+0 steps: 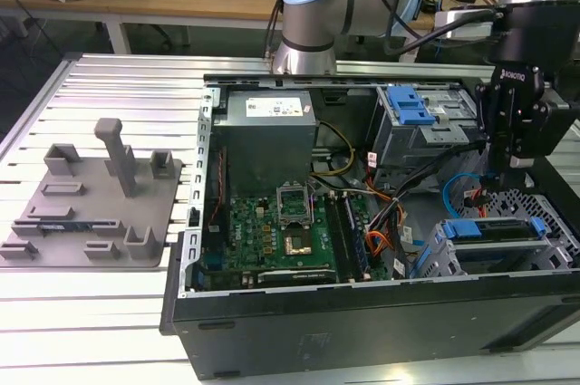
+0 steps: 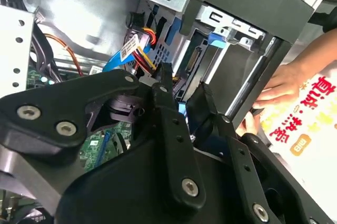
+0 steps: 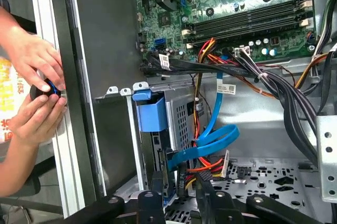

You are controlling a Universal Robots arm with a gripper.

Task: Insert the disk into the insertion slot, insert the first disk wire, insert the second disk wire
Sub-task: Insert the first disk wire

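Gripper [image 1: 489, 184] low inside the open computer case [image 1: 362, 322], at 3 o'clock in the exterior view, with the disk [image 1: 494, 229] at its 6 o'clock.

It is partly open; whether it is gripping something, I cannot tell. The disk stands on edge inside the insertion slot [image 1: 435, 256], at 4 o'clock of the exterior view, with its blue carrier edge showing. In the first wrist view the gripper [image 3: 180, 184] hangs beside the slot's perforated wall [image 3: 181, 121], close to a blue flat cable [image 3: 213, 139] and a red, orange and yellow wire bundle [image 3: 208, 170]. I cannot tell whether either plug is seated. A person's hands [image 3: 37, 66] hold a small black object outside the case. The motherboard [image 1: 290, 231] sits at 9 o'clock from the disk. A grey fixture plate [image 1: 91, 204] lies outside the case, at 9 o'clock of the exterior view.
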